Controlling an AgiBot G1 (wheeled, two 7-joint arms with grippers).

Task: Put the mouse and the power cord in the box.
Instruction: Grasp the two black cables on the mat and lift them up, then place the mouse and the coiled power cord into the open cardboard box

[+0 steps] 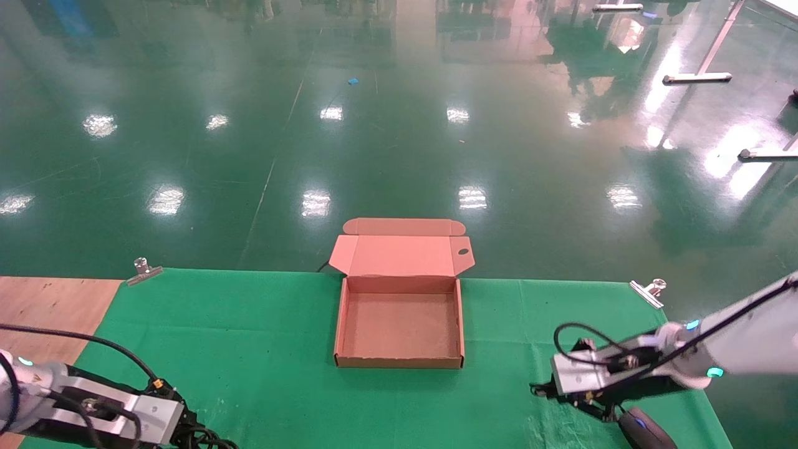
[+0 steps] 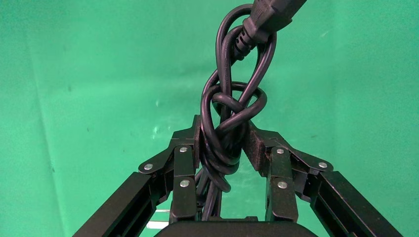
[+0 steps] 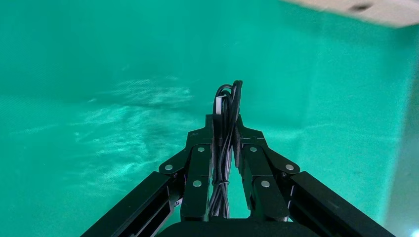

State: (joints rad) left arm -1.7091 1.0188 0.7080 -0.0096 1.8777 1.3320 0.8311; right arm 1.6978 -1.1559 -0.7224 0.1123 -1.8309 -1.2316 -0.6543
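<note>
The box [image 1: 399, 361] lies open in the middle of the green cloth, its lid [image 1: 402, 255] folded back and nothing inside. Near the front left corner my left gripper [image 1: 198, 433] [image 2: 225, 140] is shut on the knotted bundle of the power cord [image 2: 228, 111], whose chunky plug [image 2: 271, 12] sticks out past the fingertips. To the right of the box my right gripper [image 1: 543, 390] [image 3: 226, 123] is shut on a thin bundled black cable [image 3: 227, 101]. The mouse [image 1: 646, 429] shows just below that gripper at the front right edge; whether it rests on the cloth I cannot tell.
The green cloth [image 1: 249, 337] is held by metal clips [image 1: 144, 270] [image 1: 648, 290] at its far corners. Bare wood tabletop [image 1: 47, 305] shows at the left. Shiny green floor lies beyond the far edge.
</note>
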